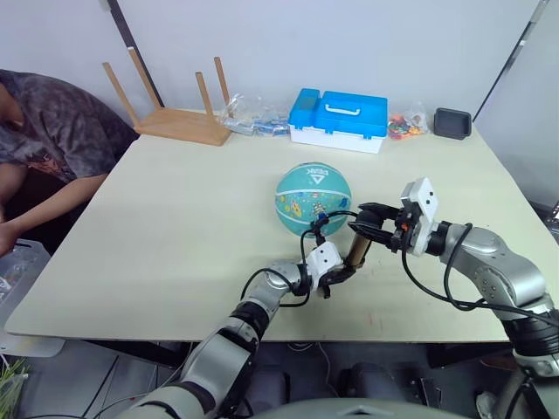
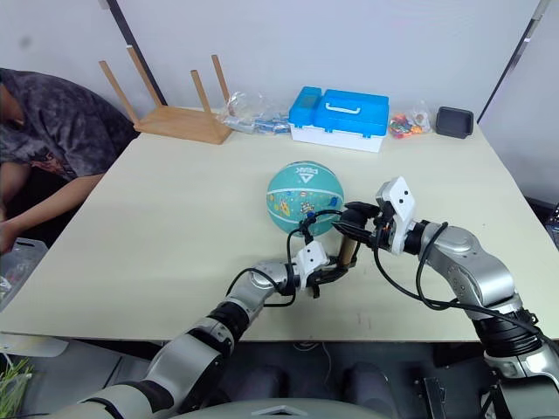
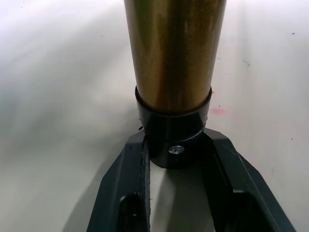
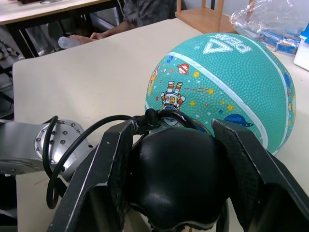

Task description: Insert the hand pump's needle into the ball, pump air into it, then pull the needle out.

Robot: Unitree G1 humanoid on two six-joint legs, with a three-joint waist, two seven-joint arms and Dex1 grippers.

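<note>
Sitting in the middle of the big pale table (image 1: 175, 218) is the teal ball (image 1: 313, 197). A person (image 1: 52, 131) sits at the table's left side. At the far edge lie a wooden stool (image 1: 179, 118) turned upside down, a blue and white box (image 1: 339, 118), a clear bag (image 1: 249, 113) of small things and a small black thing (image 1: 452, 122).

Just in front of the ball stands the pump (image 1: 357, 249), close to upright. The left gripper (image 1: 336, 278) holds it low down. The left wrist view shows this up close: two black fingers (image 3: 130, 193) squeeze the pump's black bottom cap, and the gold tube rises above it. The head views cannot show that squeeze so well.

The right gripper (image 1: 371, 220) is at the top of the pump. The right wrist view shows its two fingers (image 4: 113, 169) closed on the round black handle, one on each side. That view also shows the little spaceman and planet pictures on the ball, right behind the handle.

A thin black hose (image 1: 327, 218) loops from the pump to the ball's near side. The needle is too small to see, so I cannot tell if it is in the ball.
</note>
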